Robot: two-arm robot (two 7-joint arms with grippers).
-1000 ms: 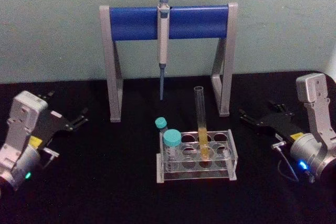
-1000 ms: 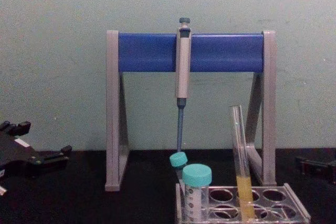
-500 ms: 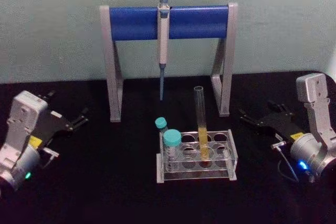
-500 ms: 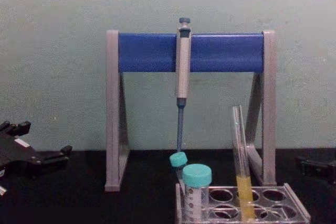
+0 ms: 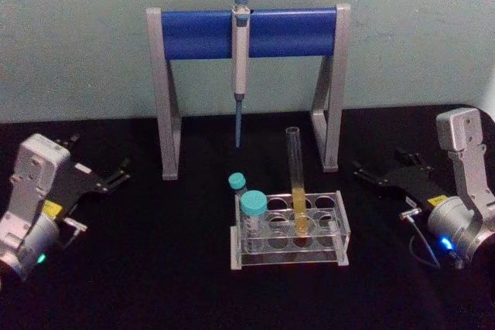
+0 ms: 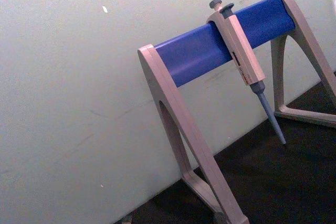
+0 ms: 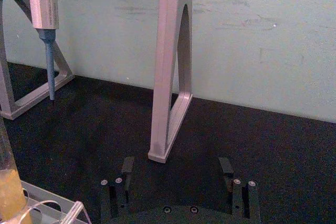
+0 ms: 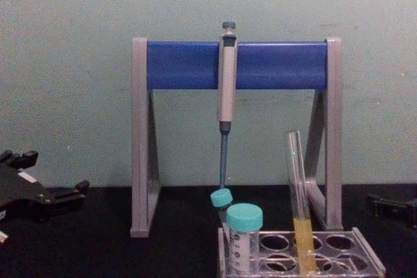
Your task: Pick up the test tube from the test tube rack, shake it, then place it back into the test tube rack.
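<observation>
The test tube [image 5: 296, 183] is a long clear glass tube with yellow liquid low down. It stands upright in a middle hole of the translucent test tube rack [image 5: 340, 229] at the table's centre. The chest view shows the test tube [image 8: 300, 193] rising from the rack [image 8: 368, 256]. My left gripper [image 5: 101, 152] rests far to the left, open and empty, also seen in the chest view [image 8: 57, 171]. My right gripper [image 5: 377, 160] sits right of the rack, open and empty. The right wrist view shows its fingers [image 7: 126, 167] spread, with the tube [image 7: 8, 182] off to one side.
A tall grey stand with a blue crossbar [image 5: 247, 32] stands behind the rack, and a grey-blue pipette [image 5: 240, 59] hangs from it. Two teal-capped tubes [image 5: 253, 205] sit in the rack's left end. The wall is close behind, and black tabletop lies between the rack and each gripper.
</observation>
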